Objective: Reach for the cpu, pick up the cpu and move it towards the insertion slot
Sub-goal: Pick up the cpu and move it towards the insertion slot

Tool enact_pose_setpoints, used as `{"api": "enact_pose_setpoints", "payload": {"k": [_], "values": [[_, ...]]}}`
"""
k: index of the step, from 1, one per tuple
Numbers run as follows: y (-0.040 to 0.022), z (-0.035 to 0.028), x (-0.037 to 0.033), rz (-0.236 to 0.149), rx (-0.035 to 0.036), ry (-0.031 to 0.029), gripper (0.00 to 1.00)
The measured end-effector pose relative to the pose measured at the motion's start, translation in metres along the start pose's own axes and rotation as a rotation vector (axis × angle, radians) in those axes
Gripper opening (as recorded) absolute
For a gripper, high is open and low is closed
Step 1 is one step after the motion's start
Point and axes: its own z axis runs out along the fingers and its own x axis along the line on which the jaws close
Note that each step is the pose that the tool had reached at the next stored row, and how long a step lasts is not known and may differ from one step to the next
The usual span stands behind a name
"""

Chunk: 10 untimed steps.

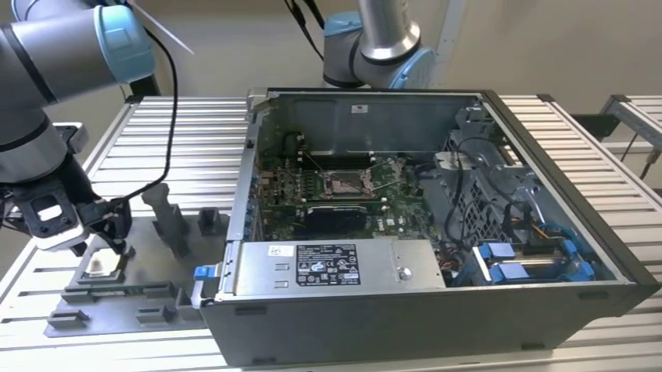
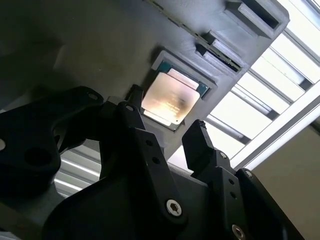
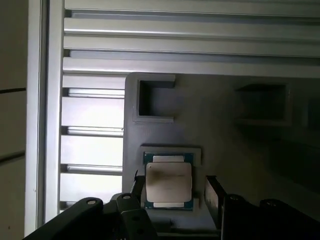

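The cpu (image 1: 98, 266) lies flat in a square pocket of the grey fixture plate (image 1: 124, 298), at the exterior view's left. Its pale silvery top with a green rim shows in both wrist views (image 2: 172, 98) (image 3: 168, 181). My gripper (image 1: 107, 249) hangs just above it and is open. One black finger (image 3: 137, 184) stands on one side of the chip and the other finger (image 3: 212, 192) on the opposite side, neither touching it. In the second wrist view the gripper (image 2: 165, 122) straddles the chip the same way. The insertion slot (image 1: 346, 184) sits on the green board inside the open computer case.
The open computer case (image 1: 435, 232) fills the middle and the exterior view's right, with a power supply box (image 1: 336, 266) along its near side. Upright grey fixture posts (image 1: 170, 221) stand between my gripper and the case. A second robot arm (image 1: 373, 43) rises behind the case. The slatted metal table (image 1: 186, 139) lies underneath.
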Motion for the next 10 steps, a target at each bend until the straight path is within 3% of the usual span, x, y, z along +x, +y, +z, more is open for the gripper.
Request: {"api": "enact_pose_setpoints", "payload": {"k": [10], "values": [[-0.0005,0.0123,0.0000,0.000,0.0000,-0.0001,1.00]]}}
